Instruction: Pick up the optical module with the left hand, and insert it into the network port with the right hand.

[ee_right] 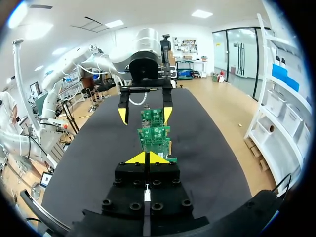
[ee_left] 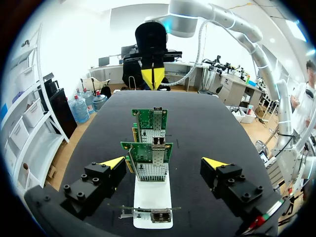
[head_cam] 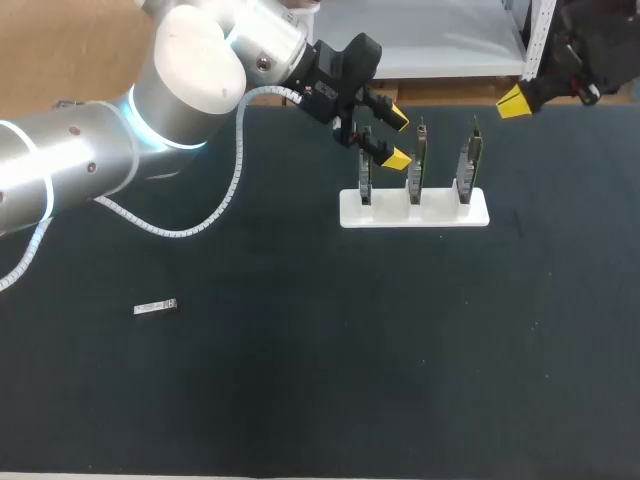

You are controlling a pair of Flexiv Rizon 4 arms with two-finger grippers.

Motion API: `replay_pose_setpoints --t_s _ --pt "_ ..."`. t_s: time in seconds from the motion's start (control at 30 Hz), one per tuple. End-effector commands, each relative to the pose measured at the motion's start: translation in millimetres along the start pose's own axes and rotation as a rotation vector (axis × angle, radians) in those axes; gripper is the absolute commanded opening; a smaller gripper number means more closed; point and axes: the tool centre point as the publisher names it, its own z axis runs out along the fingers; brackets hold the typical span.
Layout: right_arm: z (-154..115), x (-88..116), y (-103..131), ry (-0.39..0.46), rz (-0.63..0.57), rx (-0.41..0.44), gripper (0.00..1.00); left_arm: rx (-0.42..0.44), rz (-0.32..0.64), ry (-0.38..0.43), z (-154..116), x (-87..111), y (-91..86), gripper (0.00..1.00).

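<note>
The optical module [head_cam: 155,307], a small silver and black bar, lies alone on the dark mat at the left, far from both grippers. My left gripper [head_cam: 397,139] hangs open over the left end of the white stand [head_cam: 440,213], which holds three upright green network cards [head_cam: 415,165]. In the left wrist view the open gripper [ee_left: 164,163] straddles the row of cards [ee_left: 148,158] without touching them. At the far right edge of the table my right gripper [head_cam: 513,101] is shut and empty. The right wrist view looks past this gripper [ee_right: 147,158] along the cards [ee_right: 155,135].
The dark mat [head_cam: 330,380] covers the whole table. A white spiral cable [head_cam: 200,222] droops from my left arm over the mat at the back left. My left gripper [ee_right: 144,113] shows beyond the cards in the right wrist view.
</note>
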Motion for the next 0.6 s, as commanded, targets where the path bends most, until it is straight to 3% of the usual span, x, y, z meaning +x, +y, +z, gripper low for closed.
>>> replay_pose_setpoints --t_s 0.03,0.07,0.1,0.6 --pt "1.4 -0.6 -5.0 0.004 0.001 -0.005 0.00 0.003 -0.001 0.004 0.1 -0.8 1.9 1.00" --pt "1.6 -0.7 -5.3 0.005 0.003 -0.005 0.21 0.003 -0.001 0.004 0.1 -0.8 1.9 1.00" --pt "1.6 -0.7 -5.3 0.005 0.003 -0.005 1.00 0.003 -0.001 0.004 0.1 -0.8 1.9 1.00" --pt "1.6 -0.7 -5.3 0.005 0.003 -0.005 1.00 0.003 -0.001 0.004 0.1 -0.8 1.9 1.00"
